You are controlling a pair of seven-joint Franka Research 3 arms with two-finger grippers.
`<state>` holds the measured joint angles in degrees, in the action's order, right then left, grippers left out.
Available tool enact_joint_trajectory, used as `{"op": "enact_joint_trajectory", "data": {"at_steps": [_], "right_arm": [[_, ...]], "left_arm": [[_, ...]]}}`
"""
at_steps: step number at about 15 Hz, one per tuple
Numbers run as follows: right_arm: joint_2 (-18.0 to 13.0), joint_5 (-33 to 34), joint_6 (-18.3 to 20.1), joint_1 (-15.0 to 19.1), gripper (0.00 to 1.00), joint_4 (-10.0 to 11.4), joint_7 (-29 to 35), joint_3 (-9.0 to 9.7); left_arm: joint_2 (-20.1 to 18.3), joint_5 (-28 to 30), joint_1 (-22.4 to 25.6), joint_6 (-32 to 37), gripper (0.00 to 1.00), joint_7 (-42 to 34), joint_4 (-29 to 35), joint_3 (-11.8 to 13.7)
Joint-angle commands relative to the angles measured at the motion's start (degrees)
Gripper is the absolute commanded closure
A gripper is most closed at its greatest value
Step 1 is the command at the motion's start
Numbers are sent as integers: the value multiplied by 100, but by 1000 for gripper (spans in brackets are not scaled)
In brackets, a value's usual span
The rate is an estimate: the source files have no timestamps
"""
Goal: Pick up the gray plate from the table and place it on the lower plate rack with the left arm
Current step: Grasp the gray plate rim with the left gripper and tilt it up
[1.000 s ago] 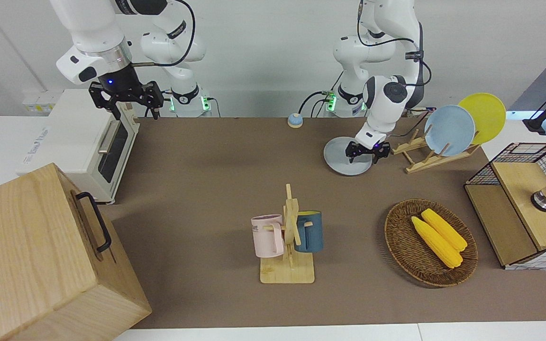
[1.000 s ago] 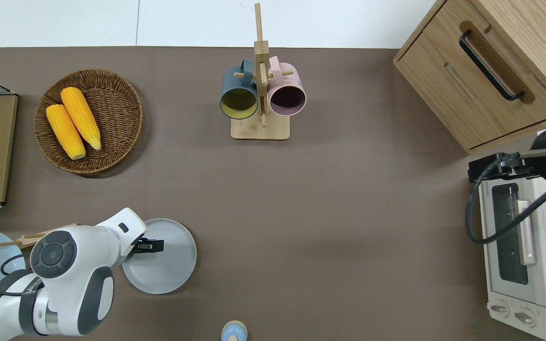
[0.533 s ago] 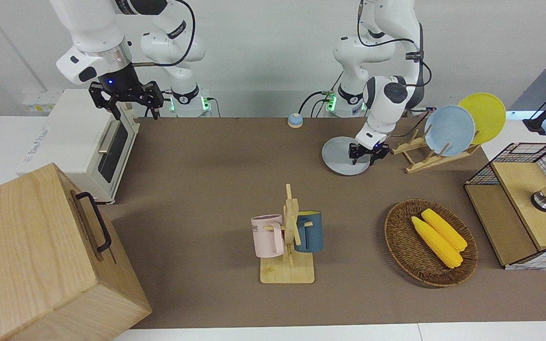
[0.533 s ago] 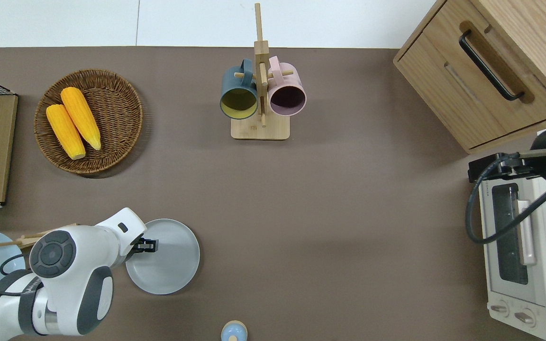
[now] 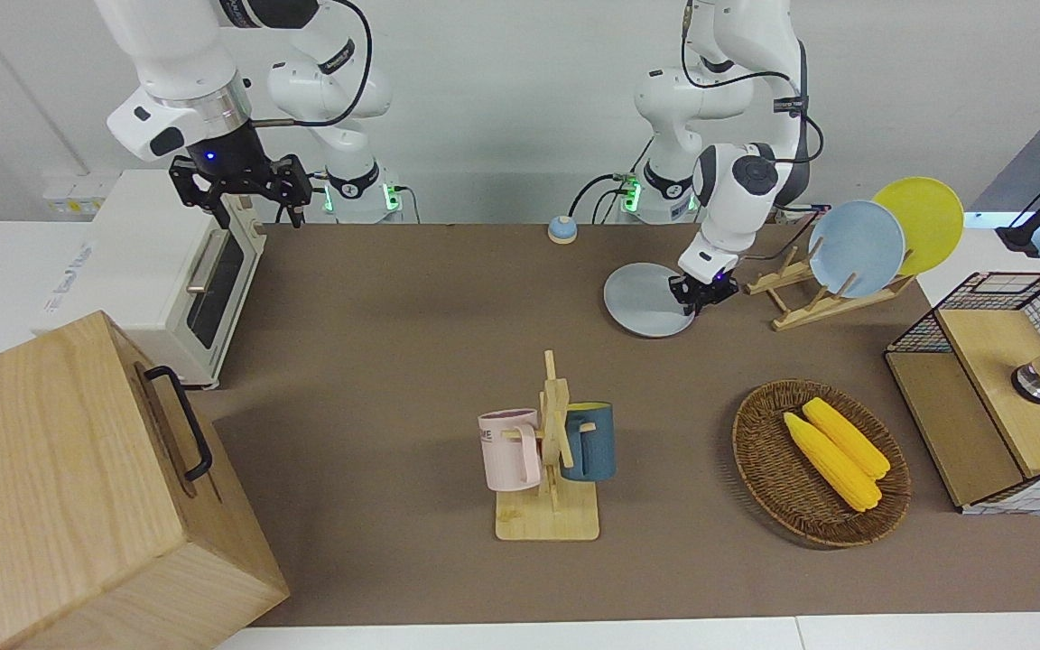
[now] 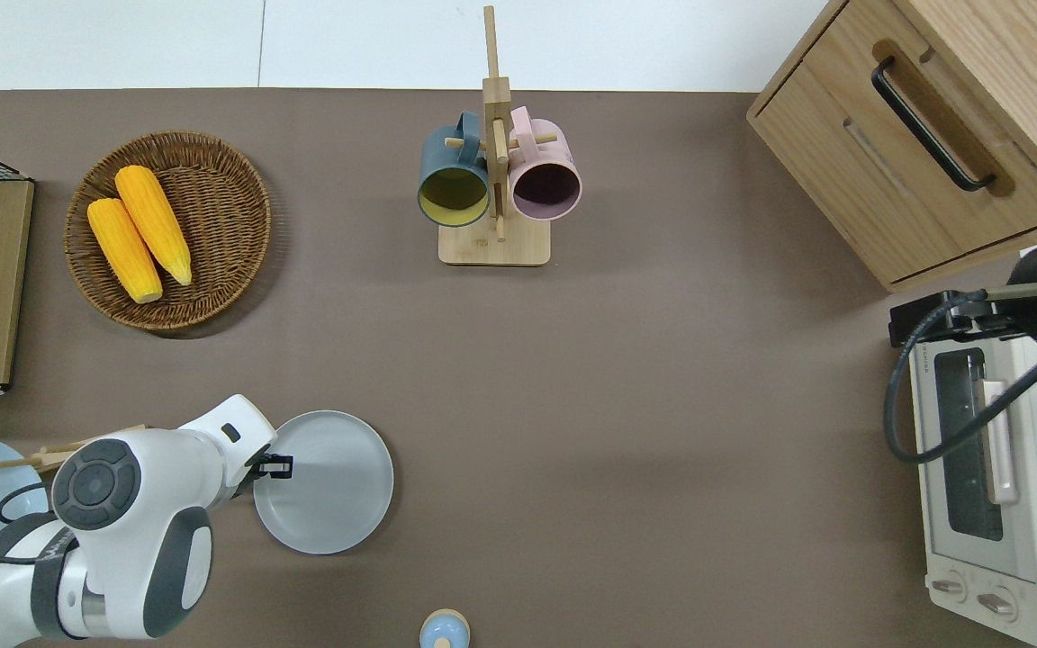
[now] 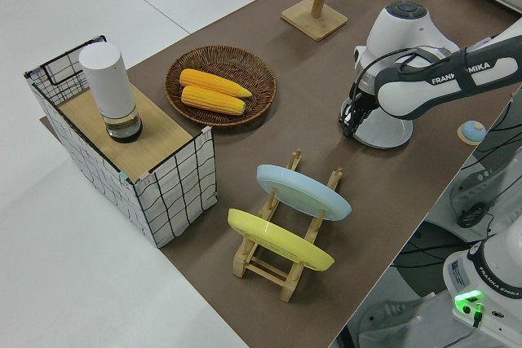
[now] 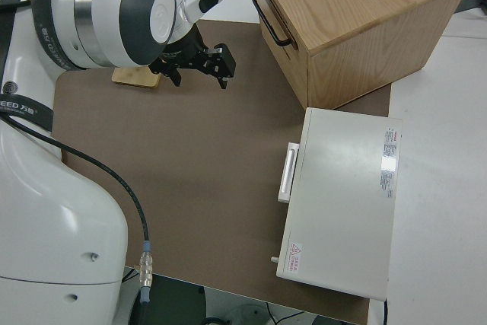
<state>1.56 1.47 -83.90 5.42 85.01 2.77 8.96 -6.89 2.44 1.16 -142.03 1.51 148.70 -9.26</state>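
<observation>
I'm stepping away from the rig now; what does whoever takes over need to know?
Left gripper: at the rim of the round pale gray plate, grip unclear.
Right arm: parked, gripper open.
Gray plate: flat on the brown table, beside the slanted light-wood plate rack.
The rack holds a light blue plate and a yellow plate.
Done: approach.
Left: grasp, lift, rack.

Both arms are glossy white with dark gray joint caps and black cables along the links; the left arm bears "FRANKA EMIKA" lettering, the right arm a blue light above its black gripper; bases glow green
</observation>
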Motion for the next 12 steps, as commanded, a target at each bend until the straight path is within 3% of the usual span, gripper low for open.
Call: {"op": "enact_joint_trajectory", "data": {"at_steps": [1,7,12], "right_arm": [[2,-15,14,-41,17,-37,22,-34],[2,-15,5,-41,17,-37,22,-34],[11,-15,5,-41,17,-37,22,-34]], "left_arm": [[109,-95,42,-141,1000,16,81,12],[4,-86,270,17,1000,-1,46,47],[-312,-77,367,622,1000,-10,-173,82]]}}
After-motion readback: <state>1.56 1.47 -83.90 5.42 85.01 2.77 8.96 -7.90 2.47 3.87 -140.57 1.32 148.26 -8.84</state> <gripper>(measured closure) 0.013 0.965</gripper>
